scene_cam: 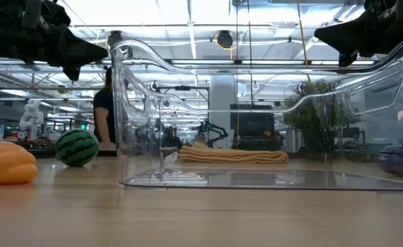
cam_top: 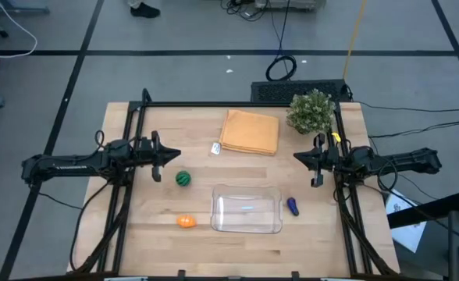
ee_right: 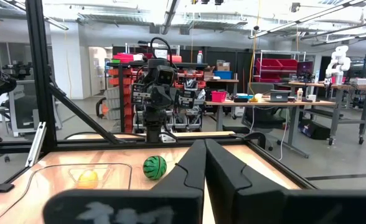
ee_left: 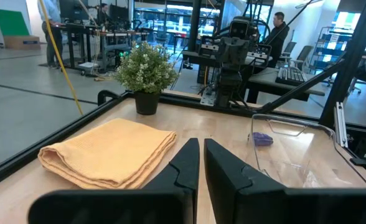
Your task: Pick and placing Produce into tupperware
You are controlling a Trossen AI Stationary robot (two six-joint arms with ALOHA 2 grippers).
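Nothing has been picked yet, so the risks lie ahead: the left claw (cam_top: 175, 154) hangs with its fingers nearly pressed together and empty, and the right claw (cam_top: 298, 157) is fully closed and empty, so either one descending as it stands would shove a toy instead of straddling it. The green striped ball (cam_top: 183, 179) lies just below and slightly inward of the left claw's tips; being round, it will likely roll off at a glancing touch, possibly toward the near edge of the surface (cam_top: 159, 234). The orange piece (cam_top: 185, 222) sits farther toward that near edge, just beside the tupperware (cam_top: 247, 211) wall on the left claw's side, leaving enough gap for a finger on that flank. The purple eggplant piece (cam_top: 293, 206) lies just outside the opposite wall, nearer the right claw, and a pinch across its length could make it slip out. The light, clear container could slide if a finger clips its rim during a drop. Open room is good between the two claws, where bare wood is free. Beyond them lie the folded orange cloth (cam_top: 249, 131) and the potted plant (cam_top: 311, 112), the plant close behind the right claw, and dark frame rails (cam_top: 132, 125) run just under each wrist at the sides.
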